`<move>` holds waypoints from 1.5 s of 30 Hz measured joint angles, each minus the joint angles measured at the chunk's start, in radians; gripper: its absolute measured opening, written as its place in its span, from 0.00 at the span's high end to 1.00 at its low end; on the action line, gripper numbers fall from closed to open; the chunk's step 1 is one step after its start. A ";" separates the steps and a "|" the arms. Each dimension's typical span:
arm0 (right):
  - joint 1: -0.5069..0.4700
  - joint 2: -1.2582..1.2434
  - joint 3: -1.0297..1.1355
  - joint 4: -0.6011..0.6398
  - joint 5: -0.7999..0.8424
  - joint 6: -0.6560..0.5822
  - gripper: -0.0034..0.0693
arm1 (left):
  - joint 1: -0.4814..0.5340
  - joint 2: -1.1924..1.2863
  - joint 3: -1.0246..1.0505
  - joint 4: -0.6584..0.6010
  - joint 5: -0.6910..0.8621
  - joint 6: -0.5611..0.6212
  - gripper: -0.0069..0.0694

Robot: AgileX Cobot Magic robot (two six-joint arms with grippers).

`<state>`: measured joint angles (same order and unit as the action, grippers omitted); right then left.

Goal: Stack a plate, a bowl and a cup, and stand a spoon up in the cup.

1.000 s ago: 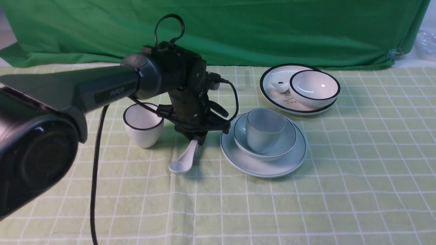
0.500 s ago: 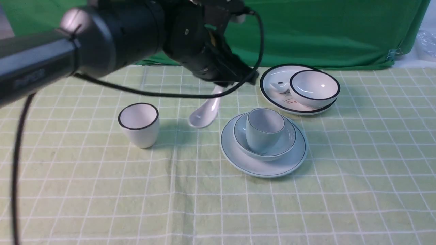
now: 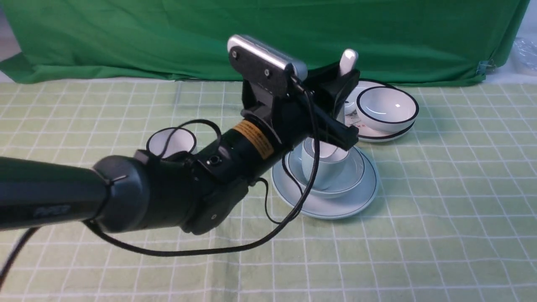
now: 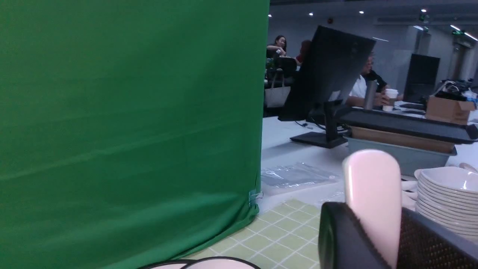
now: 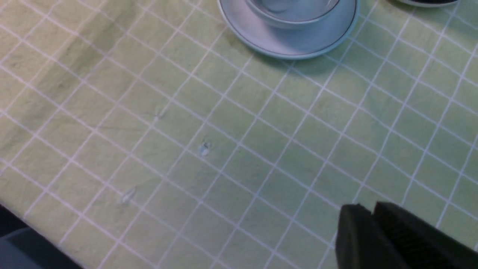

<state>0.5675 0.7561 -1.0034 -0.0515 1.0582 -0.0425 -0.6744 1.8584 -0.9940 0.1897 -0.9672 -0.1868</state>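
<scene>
The pale bluish plate (image 3: 335,207) carries the bowl (image 3: 350,180), and the cup (image 3: 325,176) stands in the bowl. My left gripper (image 3: 342,110) hovers just above the cup, shut on the spoon (image 3: 348,61). The spoon stands nearly upright, handle end up, and its scoop points down toward the cup. In the left wrist view the spoon's handle (image 4: 373,194) sticks up between the two fingers of the left gripper (image 4: 375,228). My right gripper (image 5: 373,215) is shut and empty, above bare cloth on the near side of the plate (image 5: 287,46) and bowl (image 5: 295,15).
A white black-rimmed cup (image 3: 165,142) stands left of the stack, partly behind my left arm. A black-rimmed bowl (image 3: 388,109) rests on a black-rimmed plate (image 3: 377,134) behind the stack. The arm's cable (image 3: 289,218) loops down beside the plate. A green backdrop closes the far side.
My left arm lifted the spoon off the cloth, carried it right over the stack and turned it handle-up, so its scoop now points down toward the cup. The right gripper stayed shut.
</scene>
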 joint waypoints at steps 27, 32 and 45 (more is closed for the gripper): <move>0.000 0.000 0.000 0.000 0.011 0.001 0.83 | 0.041 0.240 -0.196 0.107 0.126 -0.022 0.57; 0.000 0.000 0.000 0.000 0.011 0.000 0.83 | 0.041 0.186 -0.187 0.116 0.207 -0.026 0.35; 0.000 -0.011 0.009 0.000 0.015 0.055 0.82 | 0.041 -0.661 0.300 0.116 0.473 -0.087 0.79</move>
<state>0.5675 0.7452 -0.9947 -0.0515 1.0734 0.0130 -0.6337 1.1974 -0.6938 0.3052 -0.4937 -0.2734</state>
